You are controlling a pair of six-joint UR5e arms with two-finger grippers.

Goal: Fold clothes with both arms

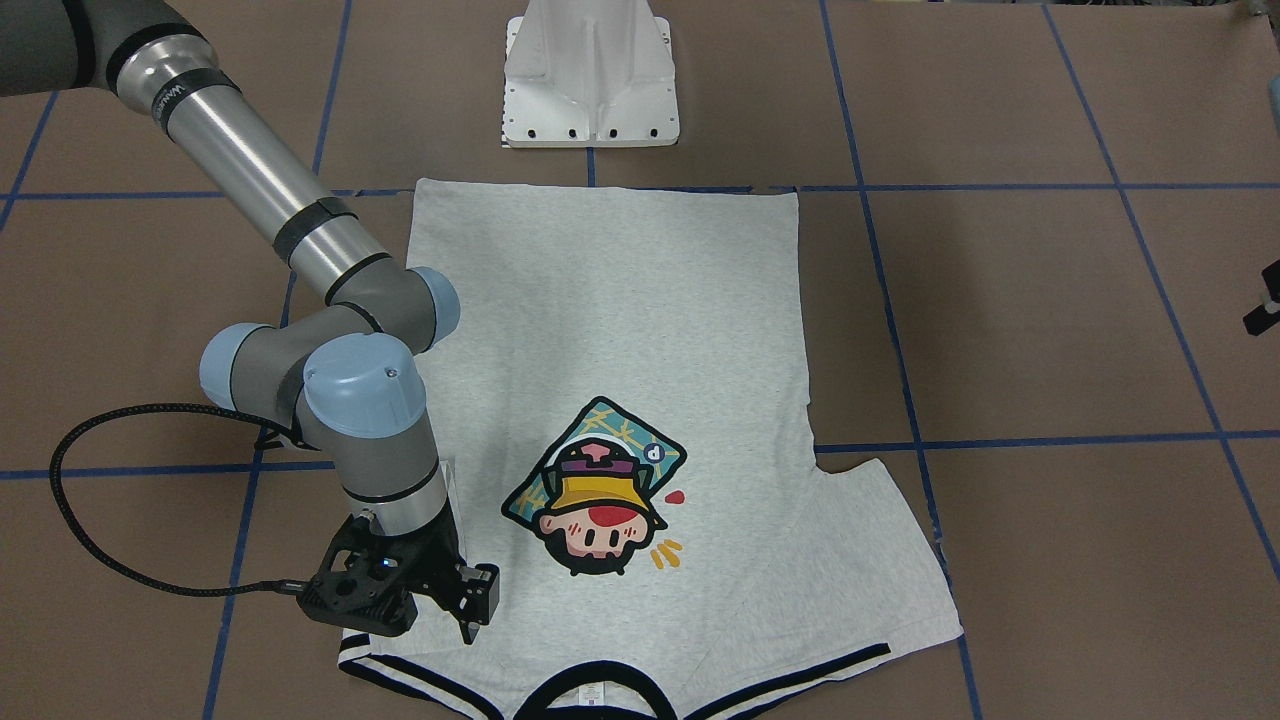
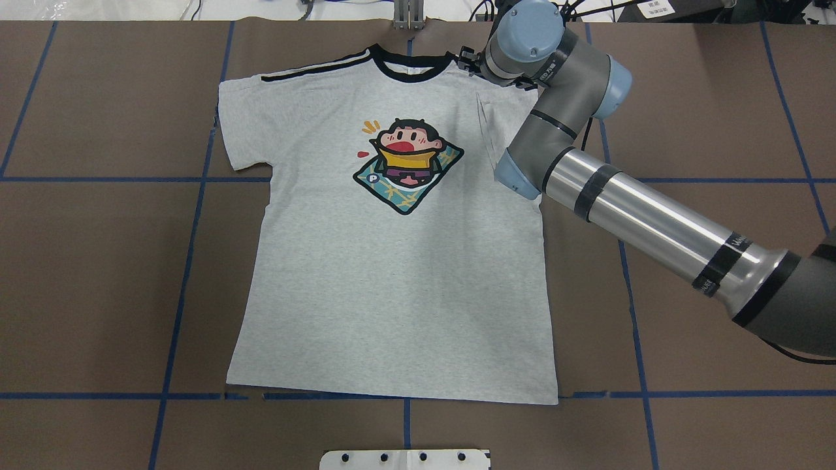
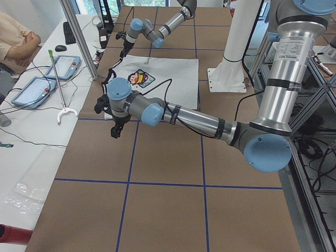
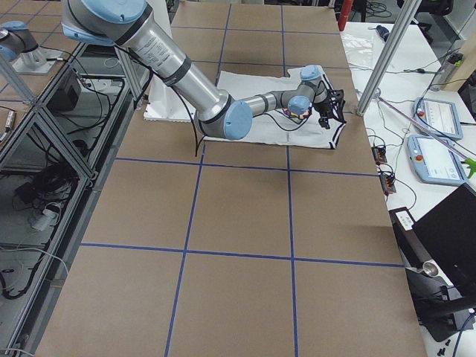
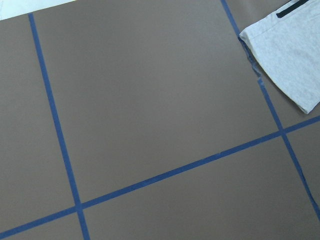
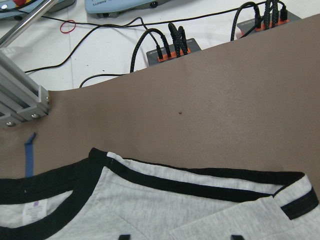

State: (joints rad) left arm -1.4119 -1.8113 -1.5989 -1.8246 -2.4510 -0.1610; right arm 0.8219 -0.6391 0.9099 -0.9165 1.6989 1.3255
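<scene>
Shirt (image 2: 392,274) lies flat, print up, mid-table (image 2: 98,261), collar at 12 o'clock in the overhead view. Its 3 o'clock sleeve is folded inward. Right gripper (image 1: 455,610) sits over the shoulder at 1 o'clock; it is opening. Left gripper (image 3: 115,128) hangs clear of the shirt toward 9 o'clock, grip indeterminate.

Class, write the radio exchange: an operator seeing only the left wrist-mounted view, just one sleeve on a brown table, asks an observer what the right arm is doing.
Operator: Where is the right gripper?
Observer: The right gripper is at the T-shirt's other shoulder, beside the black collar.
Operator: Is that sleeve spread like mine?
Observer: No, that sleeve lies folded in over the body.
Operator: And my gripper?
Observer: The left gripper hangs above the brown table, off the shirt.
</scene>
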